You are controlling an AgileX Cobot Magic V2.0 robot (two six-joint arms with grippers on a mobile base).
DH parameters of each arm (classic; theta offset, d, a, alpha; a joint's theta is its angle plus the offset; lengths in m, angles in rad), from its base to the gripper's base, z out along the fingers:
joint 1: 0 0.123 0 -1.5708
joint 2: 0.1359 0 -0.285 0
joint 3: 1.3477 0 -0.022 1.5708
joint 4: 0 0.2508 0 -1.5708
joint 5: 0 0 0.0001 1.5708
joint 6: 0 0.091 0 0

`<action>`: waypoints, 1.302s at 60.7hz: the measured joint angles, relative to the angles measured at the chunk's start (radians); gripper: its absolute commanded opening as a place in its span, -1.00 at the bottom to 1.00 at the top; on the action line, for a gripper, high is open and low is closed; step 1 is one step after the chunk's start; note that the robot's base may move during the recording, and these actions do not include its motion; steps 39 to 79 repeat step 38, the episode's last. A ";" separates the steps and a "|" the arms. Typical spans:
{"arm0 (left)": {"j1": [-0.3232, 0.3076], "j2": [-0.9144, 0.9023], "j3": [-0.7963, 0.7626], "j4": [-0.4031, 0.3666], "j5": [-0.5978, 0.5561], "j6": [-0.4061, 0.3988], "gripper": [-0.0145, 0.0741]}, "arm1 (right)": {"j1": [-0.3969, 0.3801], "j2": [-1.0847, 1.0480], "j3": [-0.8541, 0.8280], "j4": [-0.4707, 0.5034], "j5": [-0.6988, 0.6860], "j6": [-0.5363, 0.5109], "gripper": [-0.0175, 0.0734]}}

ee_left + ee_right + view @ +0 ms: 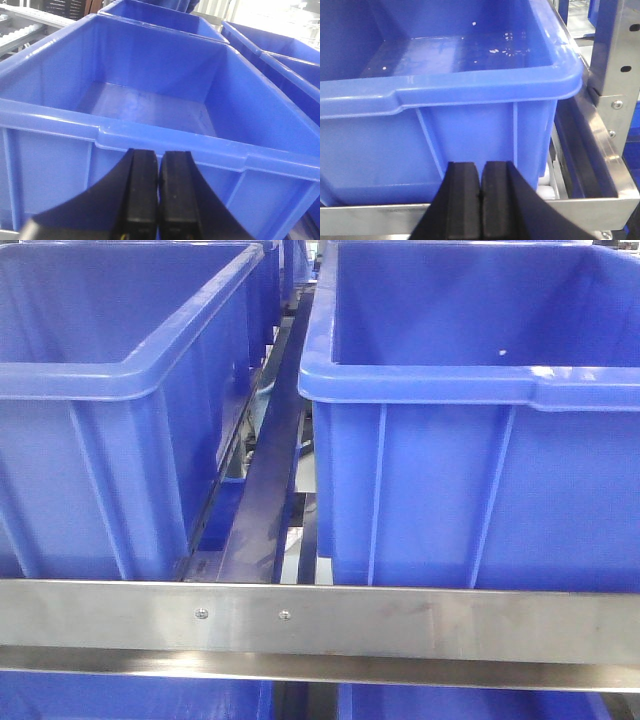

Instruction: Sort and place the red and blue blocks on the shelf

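No red or blue block shows in any view. The shelf's brushed-steel front rail (pixel 320 622) with two screws crosses the front view; it also shows in the right wrist view (pixel 380 215) with a white roller (pixel 547 186). My left gripper (pixel 159 155) is shut and empty, in front of the near wall of a large blue bin (pixel 150 145). My right gripper (pixel 481 165) is shut and empty, in front of another large blue bin (pixel 470 125), just above the rail. Neither gripper shows in the front view.
Two large blue bins (pixel 110 440) (pixel 480 470) stand side by side on the shelf with a gap and steel track (pixel 275 470) between them. More bins sit behind and below. A steel upright post (pixel 615 75) stands at the right.
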 measured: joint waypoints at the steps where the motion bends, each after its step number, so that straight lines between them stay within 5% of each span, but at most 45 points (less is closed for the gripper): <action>1: 0.000 0.000 0.000 0.000 0.000 0.000 -0.39 | 0.000 0.000 0.000 0.000 0.000 0.000 -0.49; 79: 0.000 0.000 0.000 0.000 0.000 0.000 -0.39 | 0.000 0.000 0.000 0.000 0.000 0.000 -0.49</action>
